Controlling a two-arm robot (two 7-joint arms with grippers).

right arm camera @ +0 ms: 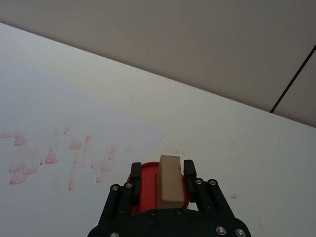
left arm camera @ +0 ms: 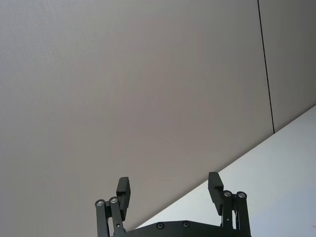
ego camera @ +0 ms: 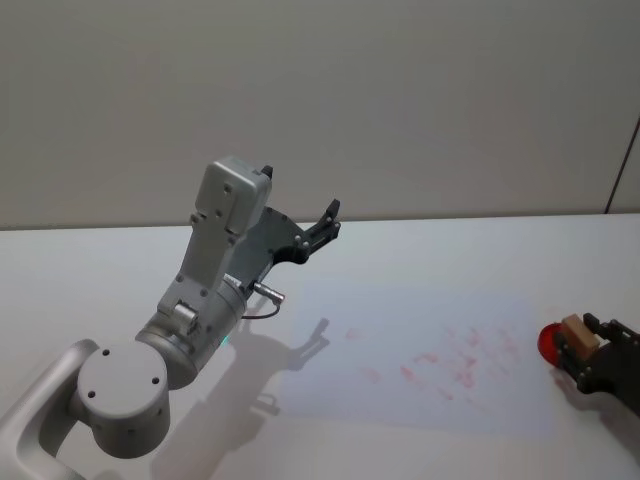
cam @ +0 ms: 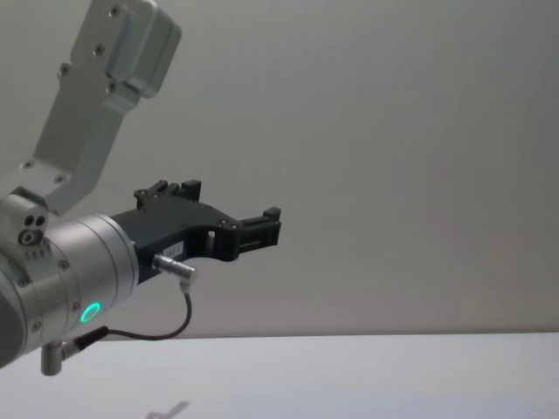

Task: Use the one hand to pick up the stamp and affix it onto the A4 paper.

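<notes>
Stamp (right arm camera: 169, 180) sits loosely between the two dark fingers of the right end effector (right arm camera: 163, 178), a small light-brown wooden block standing with its long faces toward the pads, directly over a round red ink pad (right arm camera: 146, 190) that shows just beneath and to either side of it. In the head view the same end effector (ego camera: 583, 352) is low at the right edge of the tabletop (ego camera: 420, 260), with the block (ego camera: 576, 332) at its tip and the red disc (ego camera: 553, 344) just beside it; whether the block's underside touches the pad I cannot tell. Ahead of the fingers and off to one side lies the A4 paper (right arm camera: 74, 113), nearly the same white as the tabletop and already marked with many faint red prints (right arm camera: 29, 160). Wood like this looks stiff and light, so I judge a moderate squeeze across its flat side faces will carry it without crushing or slipping; the inked underside should stay clear of the fingers. The left end effector (cam: 253, 229) hangs raised well above the tabletop with its fingers spread apart and nothing between them, parked away from the work.
</notes>
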